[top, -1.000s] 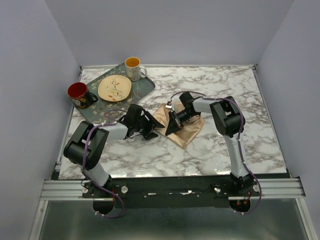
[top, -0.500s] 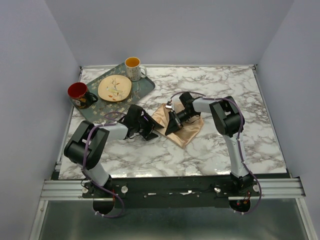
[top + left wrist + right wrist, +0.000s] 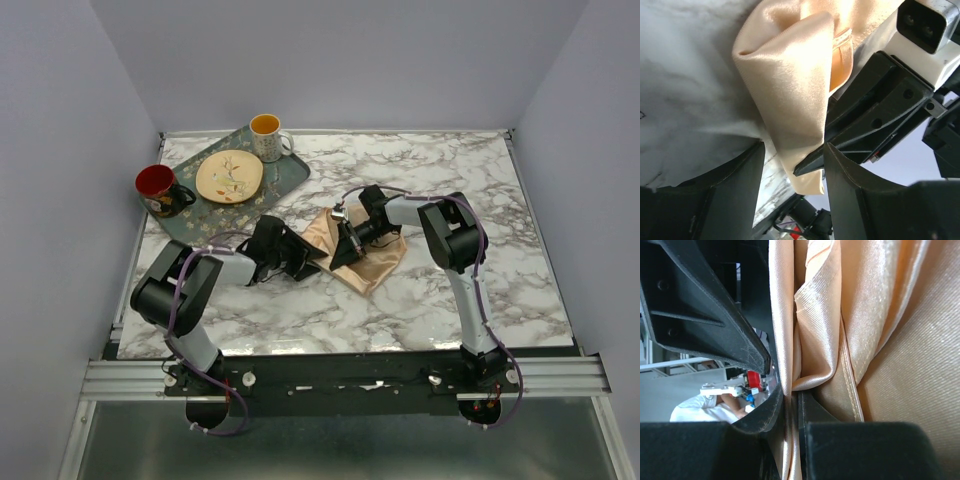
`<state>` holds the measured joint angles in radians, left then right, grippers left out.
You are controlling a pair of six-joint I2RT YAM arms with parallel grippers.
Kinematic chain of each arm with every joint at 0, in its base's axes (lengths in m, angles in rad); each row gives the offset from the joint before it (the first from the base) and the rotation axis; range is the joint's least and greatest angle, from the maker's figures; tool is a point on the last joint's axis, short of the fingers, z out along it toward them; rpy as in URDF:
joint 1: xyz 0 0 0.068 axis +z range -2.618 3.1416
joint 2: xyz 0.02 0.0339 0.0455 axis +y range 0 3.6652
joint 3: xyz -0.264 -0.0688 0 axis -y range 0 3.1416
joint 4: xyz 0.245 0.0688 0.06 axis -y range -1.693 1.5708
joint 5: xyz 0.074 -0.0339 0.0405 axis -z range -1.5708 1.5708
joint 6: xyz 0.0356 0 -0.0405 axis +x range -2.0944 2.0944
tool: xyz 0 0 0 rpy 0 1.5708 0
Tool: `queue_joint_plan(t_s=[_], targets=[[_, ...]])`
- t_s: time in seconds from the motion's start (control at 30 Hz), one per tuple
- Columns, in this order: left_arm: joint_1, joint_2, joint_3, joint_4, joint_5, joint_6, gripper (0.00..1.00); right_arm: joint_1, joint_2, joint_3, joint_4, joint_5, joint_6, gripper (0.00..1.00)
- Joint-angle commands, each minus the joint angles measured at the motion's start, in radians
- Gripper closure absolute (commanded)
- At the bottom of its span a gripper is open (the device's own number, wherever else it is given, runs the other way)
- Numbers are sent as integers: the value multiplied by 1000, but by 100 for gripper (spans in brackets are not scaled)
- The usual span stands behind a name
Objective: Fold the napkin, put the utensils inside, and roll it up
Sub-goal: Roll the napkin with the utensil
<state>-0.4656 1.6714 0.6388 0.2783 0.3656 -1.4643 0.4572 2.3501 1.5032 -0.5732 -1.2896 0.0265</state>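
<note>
The napkin [image 3: 790, 100] and right gripper [image 3: 791, 397] crowd the gap between the left gripper's [image 3: 792, 167] jaws.

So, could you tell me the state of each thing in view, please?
napkin: folded over, bunched, lying on the table.
right hand: shut on the napkin's fold.
left hand: open, napkin edge between its fingers.
red mug: upright.
yellow mug: upright on the tray.
plate: flat on the tray.
utensils: not visible.

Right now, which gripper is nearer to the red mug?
Left. The left gripper is at the left edge of the napkin, on the side toward the red mug; the right gripper pinches the napkin farther right.
</note>
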Motion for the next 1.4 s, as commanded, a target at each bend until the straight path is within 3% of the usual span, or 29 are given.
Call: queue_joint_plan(t_s=[0.0, 0.23, 0.43, 0.77, 0.8, 0.87, 1.13, 1.37], targets=[[-10, 50, -86, 184, -39, -77, 41, -2, 41, 5, 12, -60, 21, 99], [-25, 83, -106, 277, -73, -68, 40, -3, 48, 2, 10, -70, 30, 99], [-25, 105, -137, 311, -83, -77, 46, -2, 49, 5, 10, -59, 33, 99], [-19, 128, -117, 306, -100, -44, 63, -2, 43, -4, 7, -47, 21, 99], [-18, 122, -108, 248, -102, -30, 71, -2, 38, -9, 7, -39, 20, 99], [-15, 111, -87, 207, -113, 5, 76, -3, 34, -9, 6, -4, 19, 99], [-16, 132, -34, 90, -117, 54, 94, -3, 6, 25, -48, 116, -8, 82], [-18, 140, 38, -33, -126, 85, 100, -2, -100, 71, -134, 366, -19, 54]])
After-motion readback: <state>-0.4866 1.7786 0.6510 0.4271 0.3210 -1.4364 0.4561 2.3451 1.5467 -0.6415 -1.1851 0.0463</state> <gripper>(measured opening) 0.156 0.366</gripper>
